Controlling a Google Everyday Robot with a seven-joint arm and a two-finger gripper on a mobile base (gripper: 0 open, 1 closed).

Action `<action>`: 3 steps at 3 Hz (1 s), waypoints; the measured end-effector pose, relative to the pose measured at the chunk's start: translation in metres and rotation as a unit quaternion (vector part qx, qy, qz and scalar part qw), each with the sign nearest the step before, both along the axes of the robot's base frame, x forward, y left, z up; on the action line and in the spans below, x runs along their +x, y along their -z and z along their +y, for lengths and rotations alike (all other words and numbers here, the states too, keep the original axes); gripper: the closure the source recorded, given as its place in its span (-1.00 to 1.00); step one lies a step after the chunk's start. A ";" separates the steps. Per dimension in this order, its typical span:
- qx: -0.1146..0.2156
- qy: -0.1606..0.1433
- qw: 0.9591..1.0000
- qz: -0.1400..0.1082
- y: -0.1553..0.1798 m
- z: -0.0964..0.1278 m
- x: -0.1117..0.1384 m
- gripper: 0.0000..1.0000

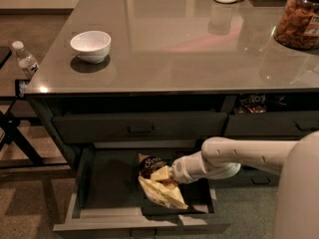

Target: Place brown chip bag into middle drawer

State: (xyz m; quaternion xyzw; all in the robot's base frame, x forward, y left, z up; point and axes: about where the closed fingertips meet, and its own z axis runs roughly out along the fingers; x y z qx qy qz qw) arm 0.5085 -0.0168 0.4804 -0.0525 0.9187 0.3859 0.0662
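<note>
counter (199, 59): one | middle drawer (99, 226): one, pulled open | brown chip bag (159, 193): one, crinkled pale yellow, dark brown panel (white script), inside drawer, right of centre | gripper (167, 176): against bag's upper part, grasp cannot be told | snack jar (298, 18): one | white bowl (90, 45): one | bottle (25, 59): one

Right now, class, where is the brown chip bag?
In the camera view, the brown chip bag is inside the open middle drawer, slightly right of centre, with the pincer at its right edge.
</note>
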 end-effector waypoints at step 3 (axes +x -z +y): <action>-0.001 0.011 1.000 0.004 0.043 0.000 0.024 1.00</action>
